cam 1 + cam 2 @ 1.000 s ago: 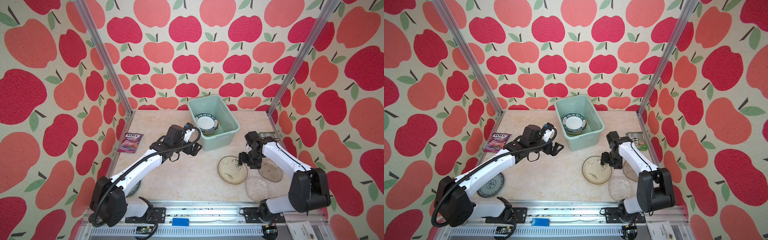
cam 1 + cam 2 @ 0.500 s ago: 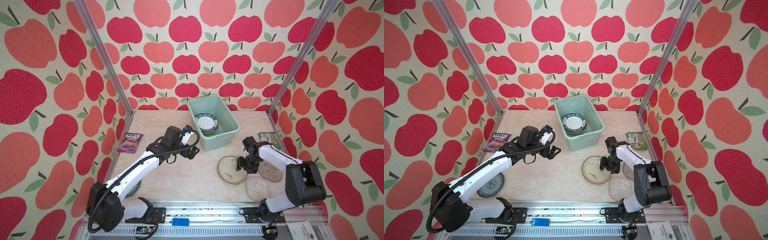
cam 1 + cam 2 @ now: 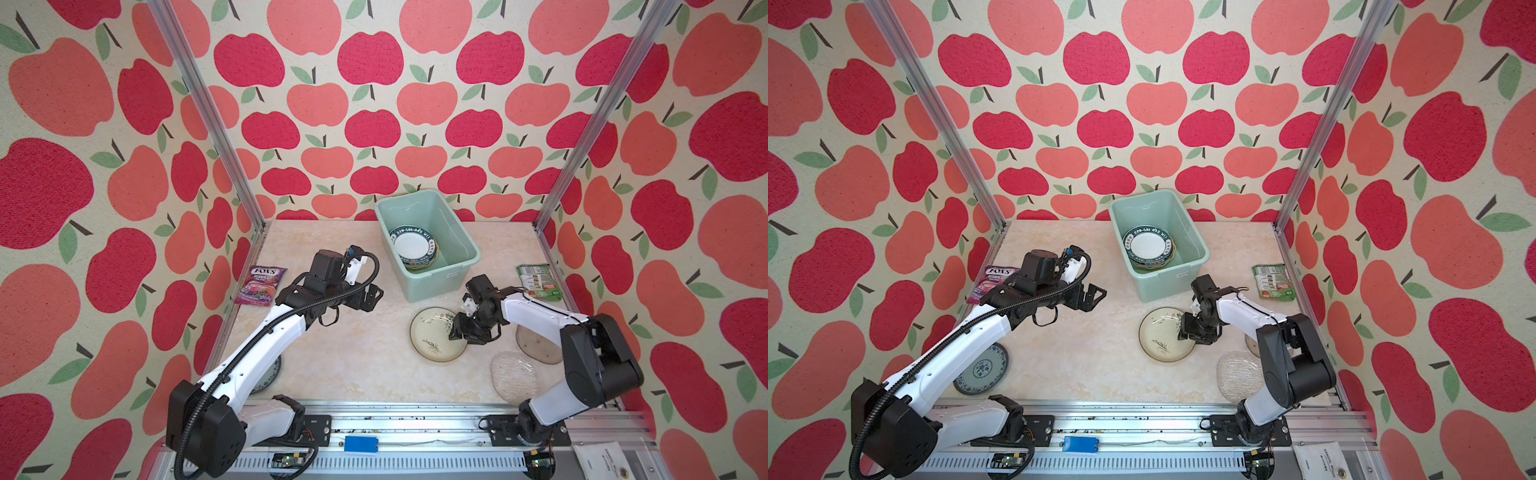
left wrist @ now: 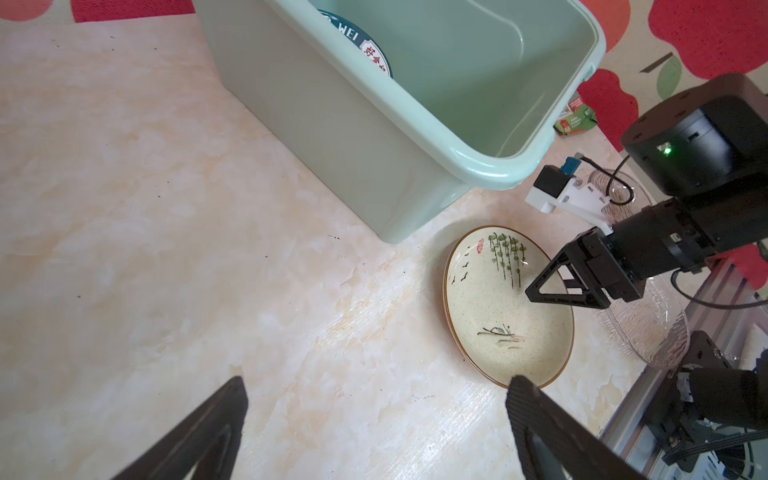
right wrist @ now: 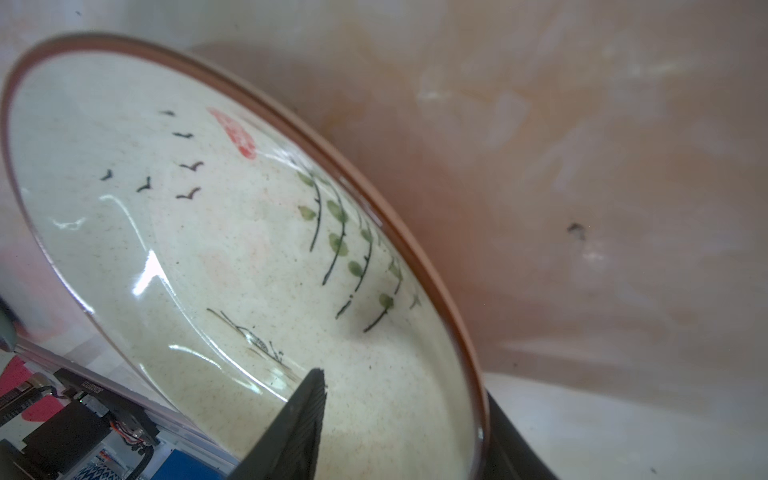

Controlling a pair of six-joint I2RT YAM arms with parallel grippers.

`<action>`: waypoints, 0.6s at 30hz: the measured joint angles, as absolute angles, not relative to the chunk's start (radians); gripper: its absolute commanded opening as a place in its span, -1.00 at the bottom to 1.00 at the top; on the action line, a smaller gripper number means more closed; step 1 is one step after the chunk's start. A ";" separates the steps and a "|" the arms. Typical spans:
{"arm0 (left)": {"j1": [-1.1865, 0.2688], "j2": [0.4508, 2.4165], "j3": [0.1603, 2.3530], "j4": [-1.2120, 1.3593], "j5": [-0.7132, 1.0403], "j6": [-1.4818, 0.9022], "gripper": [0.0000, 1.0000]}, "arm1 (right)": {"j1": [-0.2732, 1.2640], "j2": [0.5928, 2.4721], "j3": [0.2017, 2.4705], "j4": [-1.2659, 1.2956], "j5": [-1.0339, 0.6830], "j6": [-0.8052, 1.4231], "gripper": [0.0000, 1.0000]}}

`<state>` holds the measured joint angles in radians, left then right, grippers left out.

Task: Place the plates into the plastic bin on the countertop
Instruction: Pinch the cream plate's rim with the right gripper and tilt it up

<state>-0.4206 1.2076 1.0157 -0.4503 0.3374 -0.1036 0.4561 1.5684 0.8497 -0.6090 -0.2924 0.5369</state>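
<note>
Cream marble countertop (image 3: pixel 357 361) between apple-papered walls. At left, a blue-patterned plate (image 3: pixel 980 370) is lying beneath the left arm. The left gripper (image 3: pixel 374 296) is hovering empty with jaws wide apart, pointing toward the bin (image 3: pixel 434 284), where stacked plates (image 3: pixel 413 248) are already sitting. Just before the bin, the cream plate (image 3: pixel 430 336) is lying flat. The right gripper (image 3: pixel 457 332), arm folded low, is straddling its rim with jaws half apart; a firm pinch cannot be confirmed. Step in hand: grasping this plate. Next: pinching firmly, then lifting over the bin wall. Two glass plates (image 3: pixel 513 376) are waiting at right.
</note>
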 measured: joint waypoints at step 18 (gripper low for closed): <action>-0.291 1.375 1.012 -0.524 0.667 -0.265 0.91 | 0.471 1.565 0.734 -0.328 -0.404 0.603 -0.68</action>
